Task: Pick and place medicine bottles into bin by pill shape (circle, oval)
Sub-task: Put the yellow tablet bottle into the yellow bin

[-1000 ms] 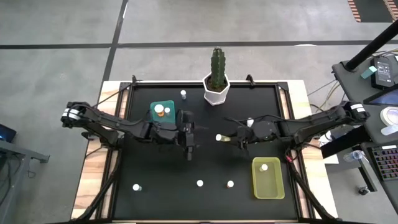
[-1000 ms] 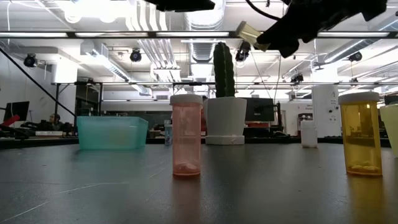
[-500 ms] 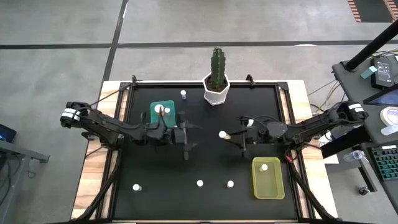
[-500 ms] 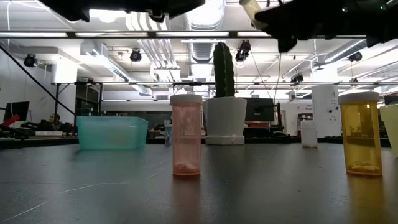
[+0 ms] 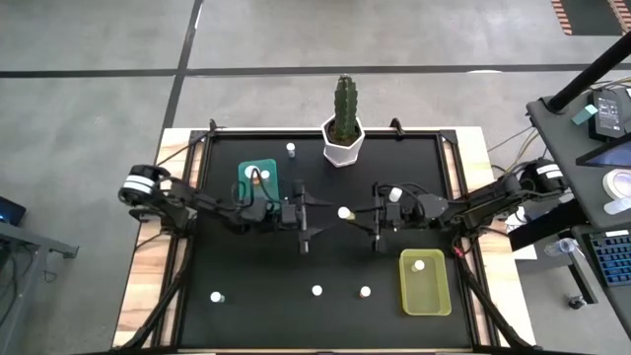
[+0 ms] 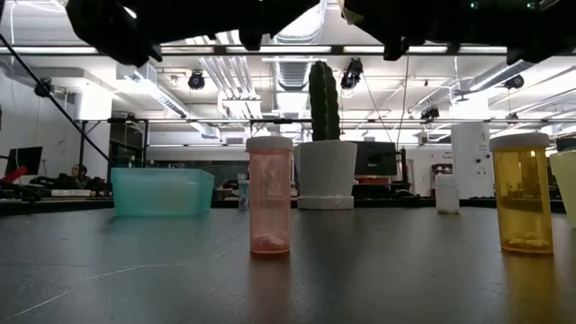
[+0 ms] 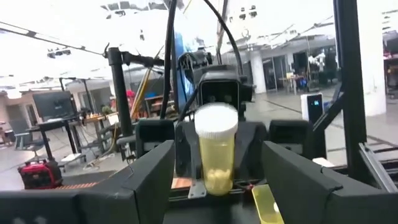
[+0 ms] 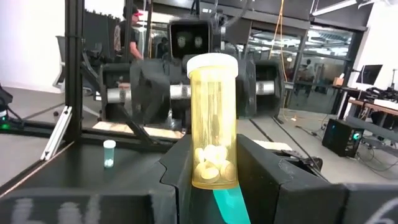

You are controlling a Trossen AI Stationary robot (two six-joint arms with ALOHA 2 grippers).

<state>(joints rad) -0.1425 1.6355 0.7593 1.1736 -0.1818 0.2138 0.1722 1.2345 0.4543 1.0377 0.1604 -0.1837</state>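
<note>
Near edge of the bench: three medicine bottles are standing in a loose row, one toward the left corner, one about midway and one just right of it; from bench height a pink-orange bottle and a yellow bottle are showing upright, white caps on.

Yellow bin: it is sitting toward the near right corner of the bench, holding one capped bottle.

My right tool: I am gripping a yellow bottle between both fingers, above the middle of the bench; pale pills are lying in its base, and its white cap is pointing toward my left arm.

My left tool: I am holding it spread wide and empty, facing the gripped bottle, just apart from it; its fingers are framing that bottle.

Loose bottle: it is standing beside my right arm, right of centre.

Teal bin: it is lying left of centre, partly under my left arm, with two bottles inside.

Far edge: a small bottle is standing near the white cactus pot.
</note>
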